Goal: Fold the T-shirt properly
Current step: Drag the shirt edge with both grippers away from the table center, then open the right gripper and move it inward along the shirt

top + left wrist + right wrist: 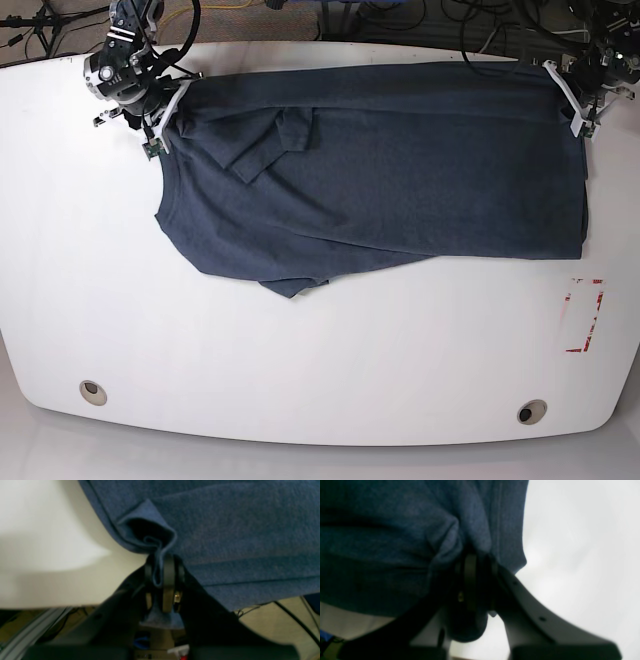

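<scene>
Soft, light, limp dark navy heathered cotton T-shirt (pixel 400 170) spread on white tabletop (pixel 300 350); left hand (pixel 160 572) and right hand (pixel 480 580) each clenched on far-edge corners, best hold there.

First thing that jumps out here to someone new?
The dark blue T-shirt, spread across the far half of the white table. Both grippers pinch its far corners: left gripper with cloth bunched between its jaws, right gripper likewise. Red tape marks sit near the table's right edge.
</scene>
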You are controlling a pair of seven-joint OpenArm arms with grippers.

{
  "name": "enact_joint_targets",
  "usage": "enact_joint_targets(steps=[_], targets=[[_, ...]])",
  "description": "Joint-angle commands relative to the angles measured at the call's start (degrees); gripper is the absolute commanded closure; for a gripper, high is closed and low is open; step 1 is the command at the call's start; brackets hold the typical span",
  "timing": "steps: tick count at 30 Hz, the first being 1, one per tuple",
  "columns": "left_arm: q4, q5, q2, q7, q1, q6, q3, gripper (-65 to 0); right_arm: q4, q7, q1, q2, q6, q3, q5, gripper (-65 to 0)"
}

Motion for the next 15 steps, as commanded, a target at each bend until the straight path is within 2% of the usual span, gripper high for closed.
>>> enact_joint_targets(steps=[1, 5, 7, 11, 15], targets=[[2.4, 0.5, -0.9, -0.3, 1.4, 0.1, -0.6, -1.7, 1.6, -1.1, -0.8, 0.6, -0.1, 0.1, -1.4, -5.7], [2.6, 0.5, -1.0, -0.3, 1.7, 0.1, -0.5, -2.1, 1.5, -1.1, -1.0, 0.6, -0.1, 0.0, -1.4, -6.5], [2.5, 0.5, -1.1, -0.3, 1.6, 0.1, -0.5, -4.3, 1.5, -1.1, -1.2, 0.6, -0.1, 0.0, -1.4, -10.6], [2.8, 0.5, -1.2, -0.3, 1.1, 0.1, -0.4, -9.2, 1.6, -1.1, -2.1, 0.6, -0.1, 0.0, -1.5, -24.7], [2.7, 0.6, -1.3, -0.3, -0.5, 0.1, -0.2, -12.1, 3.2, -1.1, -2.8, 0.5, -0.1, 0.1, -1.5, -33.8]])
